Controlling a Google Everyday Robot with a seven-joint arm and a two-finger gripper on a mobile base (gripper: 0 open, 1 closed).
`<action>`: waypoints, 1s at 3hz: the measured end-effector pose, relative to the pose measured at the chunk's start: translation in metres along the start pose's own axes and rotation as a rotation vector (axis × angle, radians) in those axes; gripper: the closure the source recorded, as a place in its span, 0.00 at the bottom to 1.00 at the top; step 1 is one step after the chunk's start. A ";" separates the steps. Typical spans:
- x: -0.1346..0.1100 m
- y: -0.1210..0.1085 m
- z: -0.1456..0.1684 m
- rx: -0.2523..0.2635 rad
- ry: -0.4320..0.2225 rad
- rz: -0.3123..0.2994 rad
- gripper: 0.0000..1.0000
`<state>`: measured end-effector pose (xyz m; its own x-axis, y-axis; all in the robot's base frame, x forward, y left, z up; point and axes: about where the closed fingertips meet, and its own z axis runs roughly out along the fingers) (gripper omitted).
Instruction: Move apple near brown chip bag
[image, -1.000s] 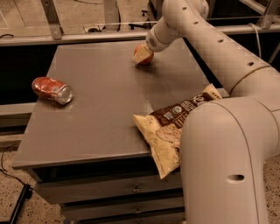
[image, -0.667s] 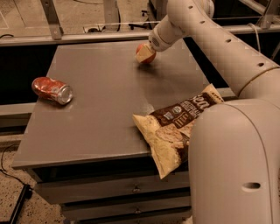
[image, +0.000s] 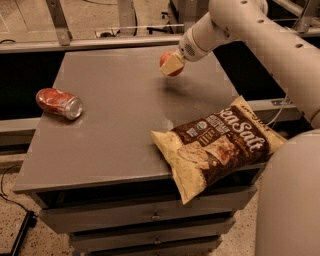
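Apple (image: 176, 73): small, round, red, mostly hidden behind pale finger of tool (image: 171, 65). Tool closed around apple, holding it above far middle of grey counter (image: 110, 130), shadow beneath. Brown chip bag (image: 220, 142): dark-brown and pale-yellow, crinkled, lying flat at near right edge, overhanging, well apart from apple. Count: one apple, one bag, one crushed red can (image: 59, 103) at left.

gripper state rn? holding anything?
Gripper: closed, holding the small round red apple just above the far side of the grey table.
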<state>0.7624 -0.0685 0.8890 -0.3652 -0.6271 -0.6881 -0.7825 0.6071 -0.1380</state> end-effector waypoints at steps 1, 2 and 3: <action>0.013 0.023 -0.024 -0.042 -0.001 -0.025 1.00; 0.025 0.048 -0.045 -0.071 0.006 -0.053 1.00; 0.051 0.075 -0.071 -0.086 0.042 -0.069 1.00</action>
<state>0.6486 -0.0897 0.8941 -0.3288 -0.6870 -0.6480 -0.8461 0.5191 -0.1210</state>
